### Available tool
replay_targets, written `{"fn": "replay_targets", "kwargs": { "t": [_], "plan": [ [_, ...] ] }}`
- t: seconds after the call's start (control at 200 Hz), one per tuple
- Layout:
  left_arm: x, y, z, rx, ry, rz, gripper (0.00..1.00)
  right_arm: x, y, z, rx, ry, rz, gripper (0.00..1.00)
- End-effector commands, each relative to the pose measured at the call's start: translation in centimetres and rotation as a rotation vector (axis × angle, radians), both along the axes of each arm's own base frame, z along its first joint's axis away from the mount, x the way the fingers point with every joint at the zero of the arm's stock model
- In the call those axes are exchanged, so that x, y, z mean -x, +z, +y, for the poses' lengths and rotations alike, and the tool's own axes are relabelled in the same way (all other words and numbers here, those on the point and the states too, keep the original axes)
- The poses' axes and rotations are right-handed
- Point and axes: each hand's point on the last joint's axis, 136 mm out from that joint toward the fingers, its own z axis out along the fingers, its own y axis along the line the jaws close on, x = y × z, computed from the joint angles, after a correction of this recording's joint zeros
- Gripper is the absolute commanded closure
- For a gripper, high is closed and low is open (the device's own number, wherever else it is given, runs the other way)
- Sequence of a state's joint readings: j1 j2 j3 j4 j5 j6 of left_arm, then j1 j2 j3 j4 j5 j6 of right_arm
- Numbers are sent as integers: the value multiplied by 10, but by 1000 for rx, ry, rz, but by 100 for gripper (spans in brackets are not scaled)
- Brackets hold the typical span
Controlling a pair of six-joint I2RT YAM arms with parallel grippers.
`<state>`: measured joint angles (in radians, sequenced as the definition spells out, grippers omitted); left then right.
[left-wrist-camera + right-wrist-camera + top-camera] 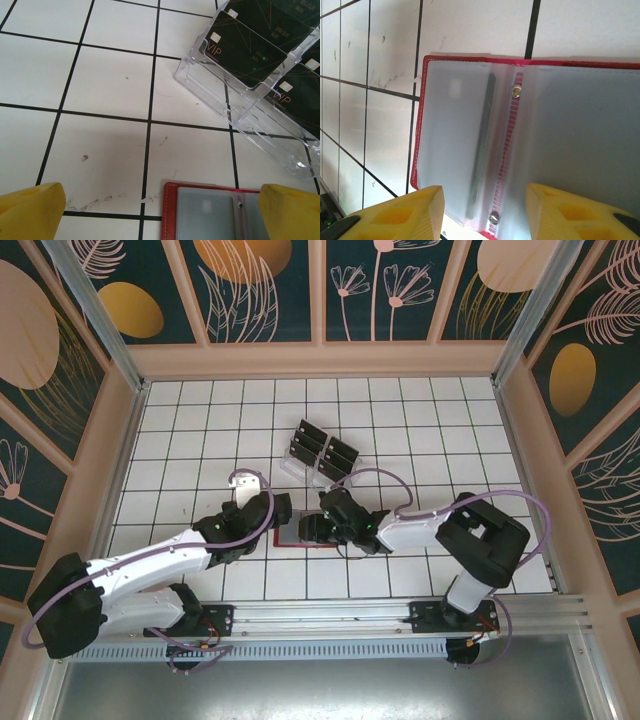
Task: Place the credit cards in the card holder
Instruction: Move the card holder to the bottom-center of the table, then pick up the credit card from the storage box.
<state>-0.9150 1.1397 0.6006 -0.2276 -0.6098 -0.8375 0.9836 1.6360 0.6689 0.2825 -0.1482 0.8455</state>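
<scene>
One desk (200,420): white tiles with black grid lines, carrying everything below.
Two arms: my left arm (150,565) and my right arm (440,530) both reach toward the desk's middle.
Rack (312,468): clear plastic, just beyond the card holder, not touching it.
Card holder (465,125): red, lying open and flat between my jaws, greyish pockets up.
Left jaws: spread wide, yellow fingertips (31,210) holding nothing, holder's edge below.
Right jaws: parted above the open holder, gripping nothing.
Credit cards (245,52): dark, standing in the rack's slots.
</scene>
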Motion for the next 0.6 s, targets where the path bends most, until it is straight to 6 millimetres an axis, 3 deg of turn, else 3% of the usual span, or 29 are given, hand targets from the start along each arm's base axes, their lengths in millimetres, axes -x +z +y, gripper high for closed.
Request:
{"fn": "replay_targets", "kwargs": {
  "t": [0.0, 0.07, 0.135, 0.285, 0.405, 0.591],
  "plan": [
    [-5, 4, -4, 0, -6, -9, 2, -6, 36, 6, -30, 67, -95, 53],
    [-6, 1, -2, -2, -1, 1, 1, -19, 75, 6, -66, 61, -183, 53],
    [-9, -4, 0, 21, 1, 21, 2, -37, 106, -8, -76, 16, -245, 53],
    [-20, -13, 5, 73, -13, 69, 1, -89, 140, -61, 39, -117, -343, 53],
    [-31, -20, 4, 102, -36, 118, 1, -118, 151, -81, 155, -135, -404, 54],
    [-46, -26, -3, 159, -81, 176, 2, -144, 133, -80, 338, -60, -407, 57]
  ]
}}
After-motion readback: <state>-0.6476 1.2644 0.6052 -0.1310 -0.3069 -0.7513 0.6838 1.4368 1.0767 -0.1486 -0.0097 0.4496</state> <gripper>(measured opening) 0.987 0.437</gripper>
